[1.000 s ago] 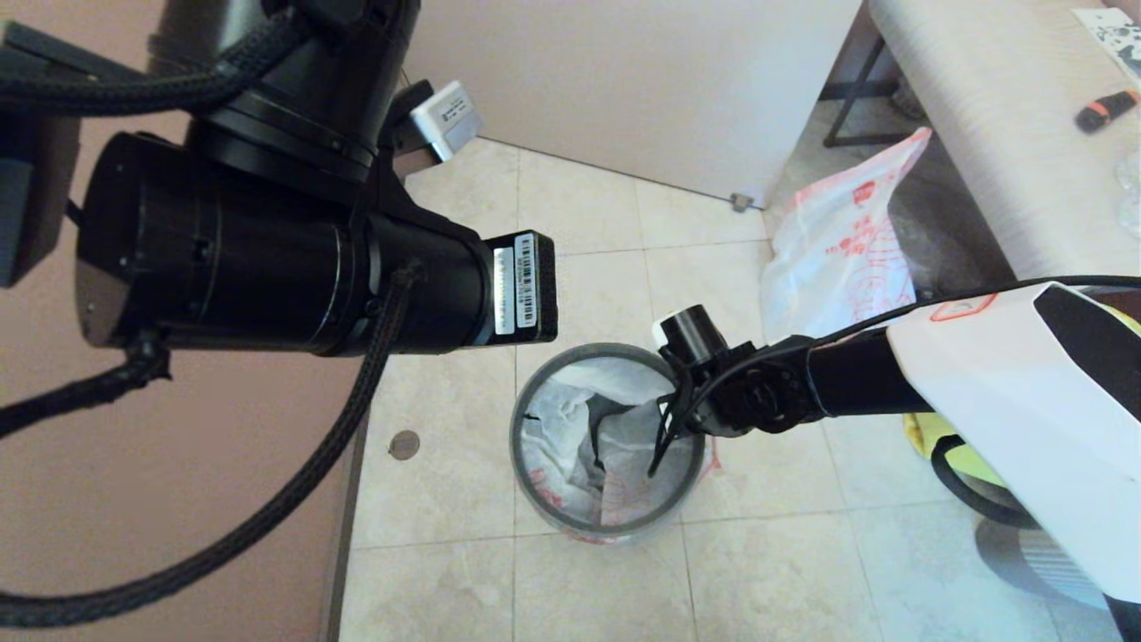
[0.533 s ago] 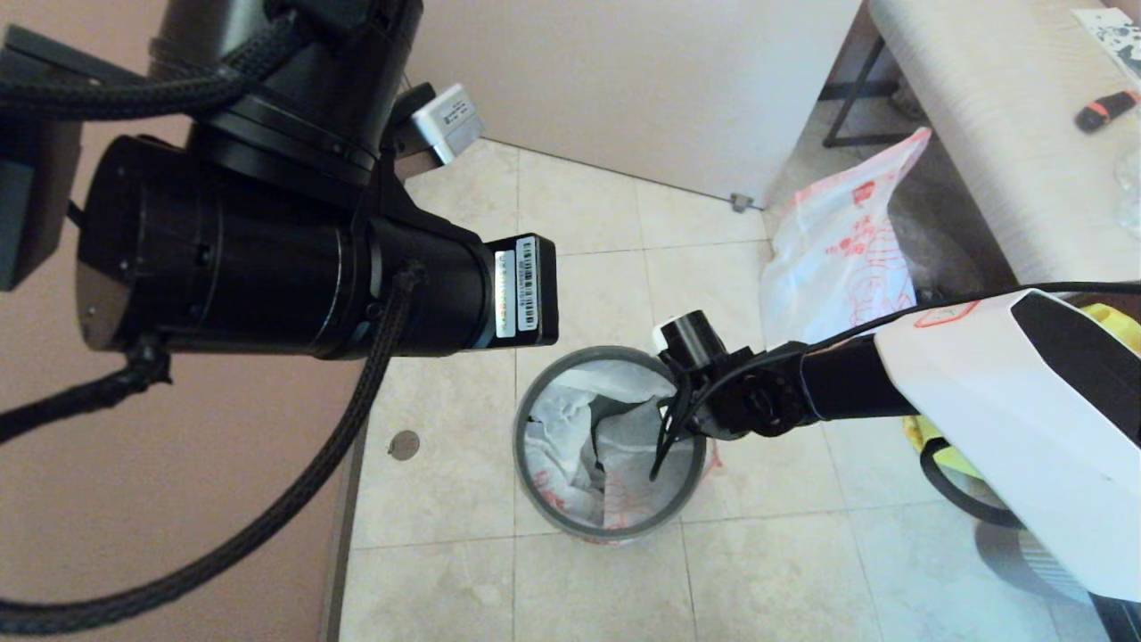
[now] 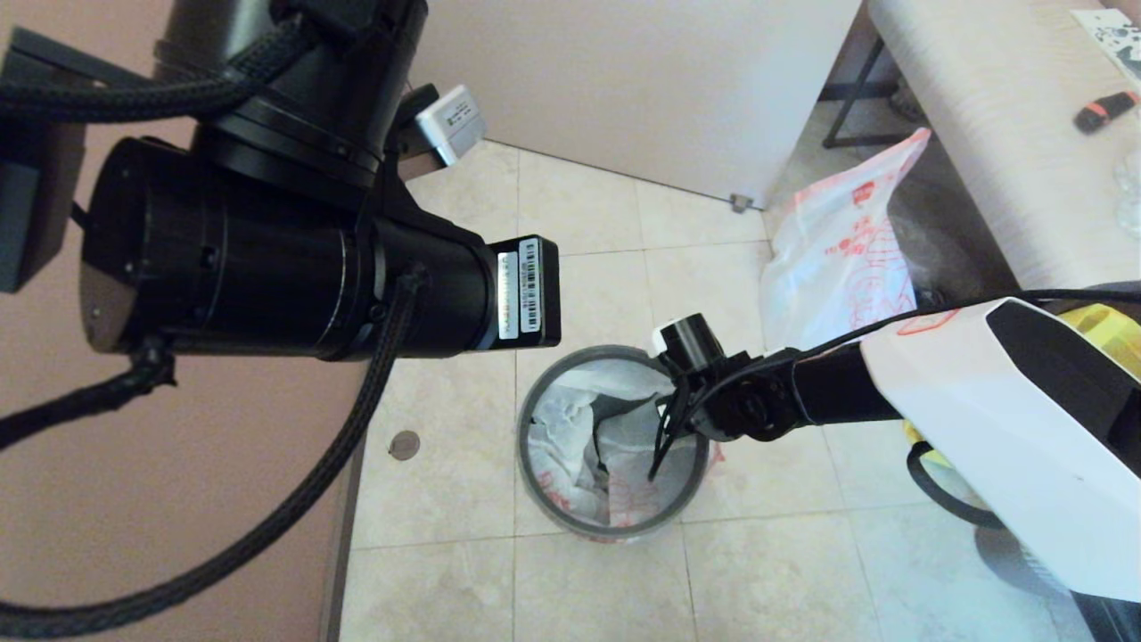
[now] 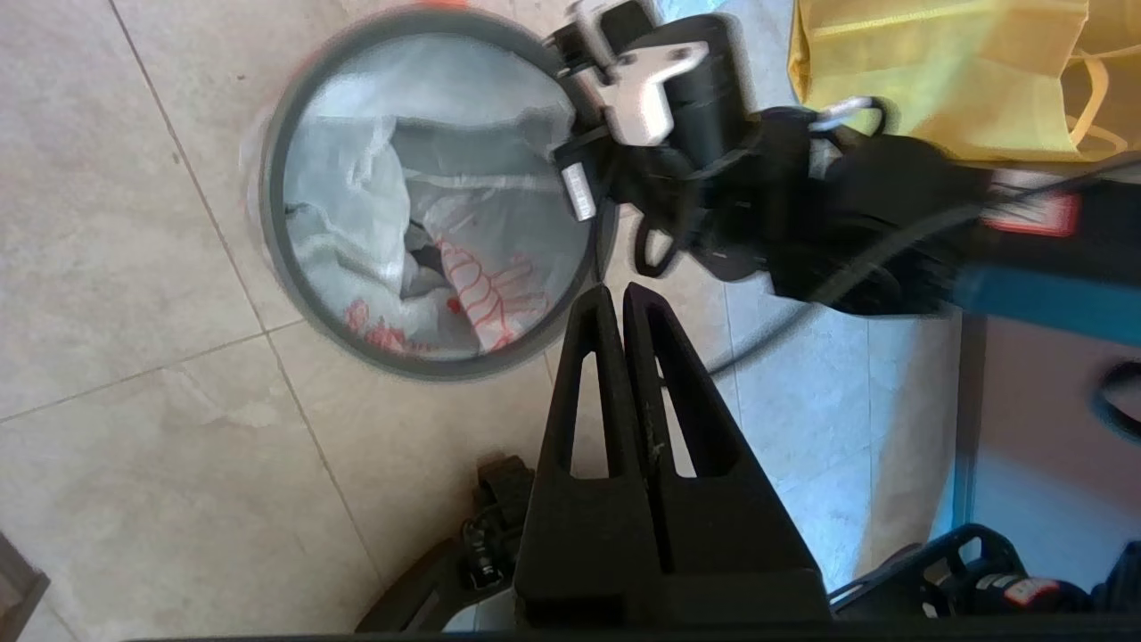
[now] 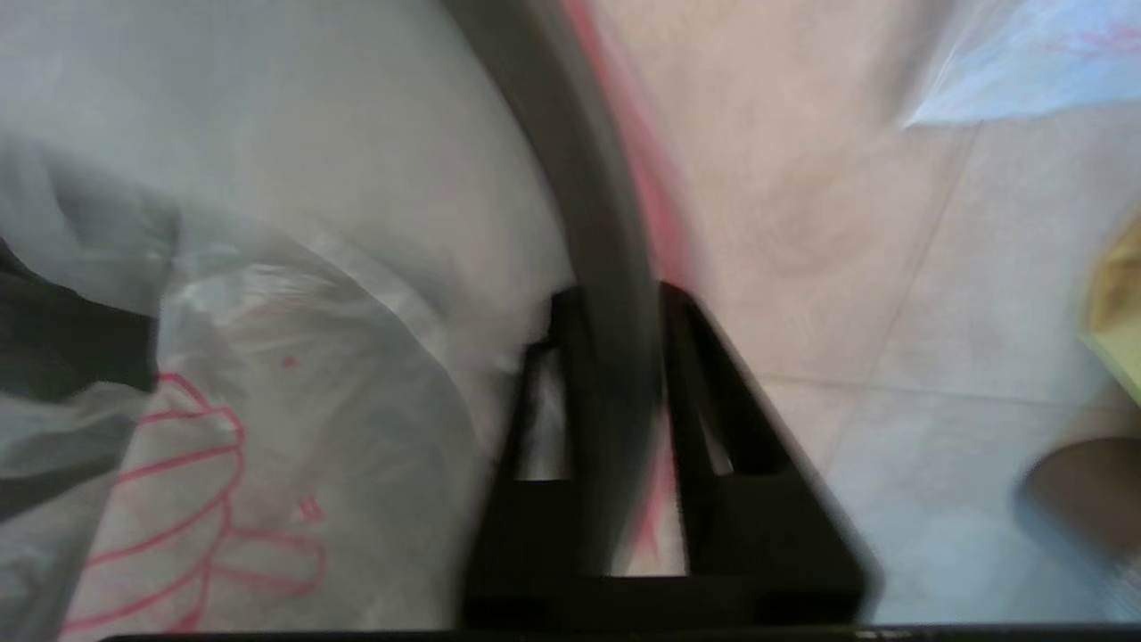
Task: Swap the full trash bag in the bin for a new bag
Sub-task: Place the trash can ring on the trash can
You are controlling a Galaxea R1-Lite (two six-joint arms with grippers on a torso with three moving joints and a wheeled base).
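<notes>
The bin stands on the tiled floor, and its grey hoop (image 3: 535,419) (image 4: 272,214) rings the top. The new bag (image 3: 562,437) (image 4: 357,205) (image 5: 267,267) lines the inside, crumpled, its red hand drawing showing; a pink rim peeks outside the hoop. My right gripper (image 3: 658,464) (image 5: 615,299) reaches down at the bin's right side with one finger inside and one outside, shut on the hoop (image 5: 606,223). My left gripper (image 4: 615,299) hangs high over the floor beside the bin, shut and empty. The full trash bag (image 3: 838,241) leans against the bench at the back right.
A big yellow bag (image 4: 936,71) (image 3: 1105,325) lies on the floor under my right arm. The pale bench (image 3: 998,116) runs along the right, with a wall panel (image 3: 624,80) behind the bin. A round floor drain (image 3: 404,444) sits left of the bin.
My right arm has slid a little leftward and lower while its gripper stays on the hoop. The bin's top has shifted very slightly. The left arm has barely drifted.
</notes>
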